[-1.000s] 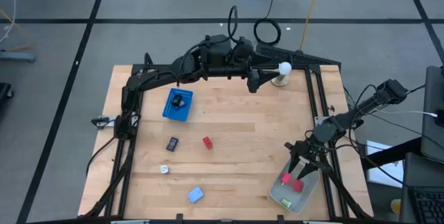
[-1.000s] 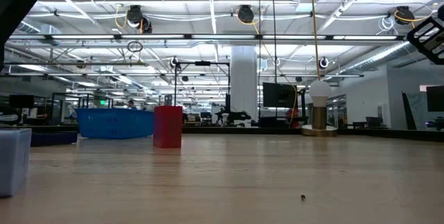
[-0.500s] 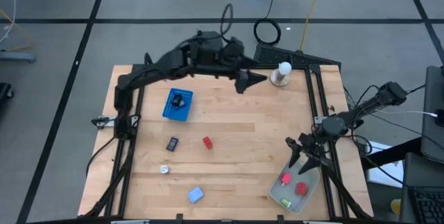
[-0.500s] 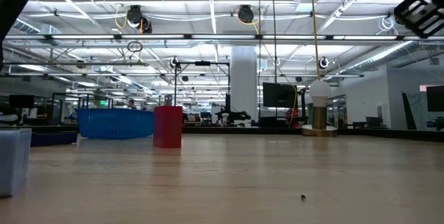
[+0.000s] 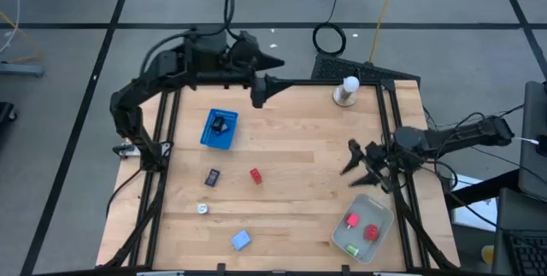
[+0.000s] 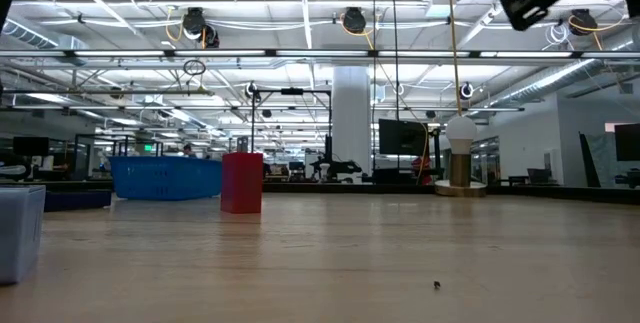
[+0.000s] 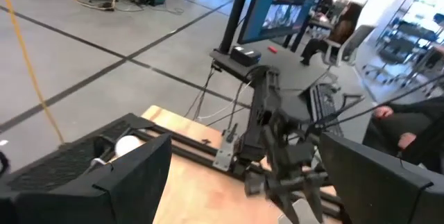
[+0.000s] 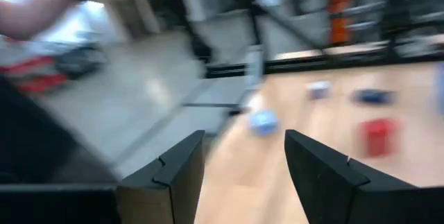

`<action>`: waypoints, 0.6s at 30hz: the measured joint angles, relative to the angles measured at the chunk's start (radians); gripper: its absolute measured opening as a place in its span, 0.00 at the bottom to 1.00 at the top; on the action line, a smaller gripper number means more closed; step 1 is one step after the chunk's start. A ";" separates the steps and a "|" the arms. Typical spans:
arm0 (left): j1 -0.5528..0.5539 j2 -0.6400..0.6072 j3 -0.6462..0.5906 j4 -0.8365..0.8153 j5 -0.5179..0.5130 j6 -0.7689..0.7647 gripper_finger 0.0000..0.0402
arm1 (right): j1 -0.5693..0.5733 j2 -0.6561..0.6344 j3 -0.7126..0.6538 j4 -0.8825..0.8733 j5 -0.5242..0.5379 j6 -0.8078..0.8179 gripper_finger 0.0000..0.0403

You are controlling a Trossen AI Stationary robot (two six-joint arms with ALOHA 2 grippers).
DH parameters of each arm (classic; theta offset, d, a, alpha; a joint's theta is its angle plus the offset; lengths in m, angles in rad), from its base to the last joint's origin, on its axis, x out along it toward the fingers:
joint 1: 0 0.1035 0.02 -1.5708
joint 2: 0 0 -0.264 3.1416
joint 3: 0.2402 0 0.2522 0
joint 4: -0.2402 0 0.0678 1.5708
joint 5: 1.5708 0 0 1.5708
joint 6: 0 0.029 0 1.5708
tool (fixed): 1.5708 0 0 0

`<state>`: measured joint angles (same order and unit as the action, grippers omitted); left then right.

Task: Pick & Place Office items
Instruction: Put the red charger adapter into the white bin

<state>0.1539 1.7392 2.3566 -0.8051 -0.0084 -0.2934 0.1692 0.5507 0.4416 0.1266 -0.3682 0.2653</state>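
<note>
Both grippers are seen drawn back since a second ago: the right gripper (image 5: pixel 366 167) has been lifted off the translucent tray (image 5: pixel 382 225) toward the white stand (image 5: pixel 346 91), and the left gripper (image 5: pixel 262 92) has been swung away from that stand.

Two red blocks (image 5: pixel 361 226) and a green piece (image 5: pixel 352 249) are held in the tray; a black binder clip (image 5: pixel 220 124) is held in the blue bin (image 5: pixel 210 138). The right gripper's fingers (image 8: pixel 173 170) are seen parted with nothing between them, high above the table, back from the tray and apart from the blocks inside. The left gripper's fingers (image 7: pixel 132 168) are spread wide and empty, high above the table and well apart from the loose pieces farther from the stand: a red block (image 5: pixel 255 174), a dark clip (image 5: pixel 211 176), a silvery-white piece (image 5: pixel 202 208) and a blue bit (image 5: pixel 240 240).
</note>
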 joint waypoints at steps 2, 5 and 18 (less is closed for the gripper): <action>0.000 -0.014 0.000 -0.028 -0.003 0.025 0.91 | -0.056 0.000 0.041 -0.064 0.065 -0.069 0.47; 0.001 -0.028 0.000 -0.053 -0.022 0.059 0.91 | -0.144 -0.003 0.077 -0.102 0.198 -0.128 0.47; -0.009 -0.041 0.000 -0.099 -0.022 0.115 0.91 | -0.582 -0.237 0.051 -0.144 0.179 -0.098 0.47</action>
<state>0.1449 1.6987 2.3562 -0.9042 -0.0307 -0.1784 -0.4129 0.3141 0.4923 -0.0170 -0.1896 0.1675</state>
